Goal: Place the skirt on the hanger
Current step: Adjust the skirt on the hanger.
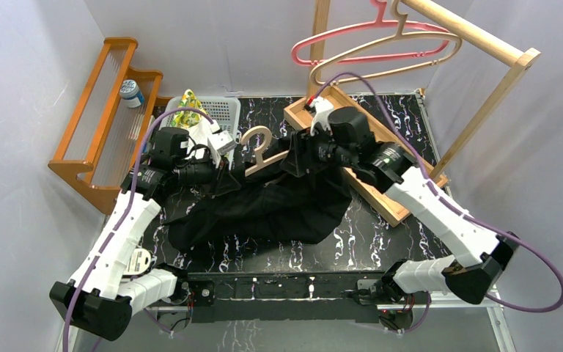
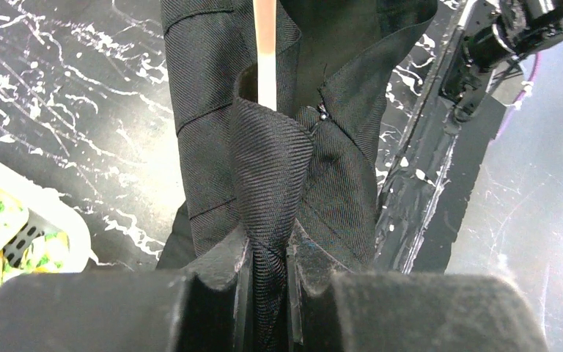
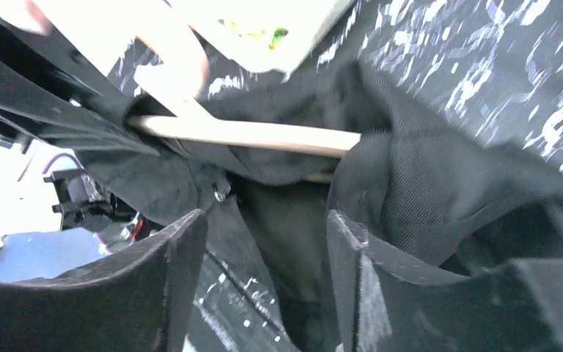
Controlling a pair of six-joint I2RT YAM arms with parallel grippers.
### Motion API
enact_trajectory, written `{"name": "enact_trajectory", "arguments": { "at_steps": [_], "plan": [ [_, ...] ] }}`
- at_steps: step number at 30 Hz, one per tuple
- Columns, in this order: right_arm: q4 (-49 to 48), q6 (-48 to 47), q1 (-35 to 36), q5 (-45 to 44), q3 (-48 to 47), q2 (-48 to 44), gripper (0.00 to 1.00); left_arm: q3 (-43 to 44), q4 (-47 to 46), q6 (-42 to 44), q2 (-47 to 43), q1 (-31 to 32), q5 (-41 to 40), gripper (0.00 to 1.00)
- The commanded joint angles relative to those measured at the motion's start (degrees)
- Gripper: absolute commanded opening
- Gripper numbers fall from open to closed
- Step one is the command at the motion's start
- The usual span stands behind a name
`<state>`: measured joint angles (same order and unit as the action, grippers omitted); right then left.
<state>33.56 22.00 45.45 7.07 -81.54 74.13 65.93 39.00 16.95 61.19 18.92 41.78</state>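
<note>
Right now my one skirt lies spread on the marbled surface. Its waist is raised around the single wooden hanger between my two tools. Two more, a pink hanger and a beige hanger, hang on the rack behind. My left tool is clamped on a skirt fold, clear only from its wrist. My right tool stands apart, gripping nothing; its view shows the wooden bar entering the waistband.
</note>
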Motion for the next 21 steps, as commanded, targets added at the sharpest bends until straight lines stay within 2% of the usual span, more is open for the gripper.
{"name": "enact_trajectory", "arguments": {
  "at_steps": [1,4,6,11,18,21],
  "plan": [
    [-7.4,-9.7,-0.7,-1.9,-7.9,-6.8,0.73,3.3,-2.1,2.7,-3.3,-0.1,9.7,0.00],
    [-9.2,-14.1,-0.8,0.0,-8.9,-7.9,0.78,3.4,-1.3,3.5,-4.9,-0.2,13.5,0.00],
    [-7.0,-16.9,-0.7,3.6,-10.3,-7.1,0.79,3.4,-0.7,3.7,-6.1,-0.1,15.9,0.00],
    [3.4,-24.3,-0.8,13.5,-14.7,-4.6,0.79,4.6,1.2,4.3,-8.3,-0.1,20.6,0.00],
    [18.4,-30.6,-0.8,19.9,-16.9,-2.9,0.79,5.1,4.4,7.2,-8.7,-0.1,22.0,0.00],
    [22.9,-31.2,-0.7,22.4,-15.8,-2.1,0.75,5.7,6.6,9.4,-7.9,-0.1,21.4,0.00]
  ]
}}
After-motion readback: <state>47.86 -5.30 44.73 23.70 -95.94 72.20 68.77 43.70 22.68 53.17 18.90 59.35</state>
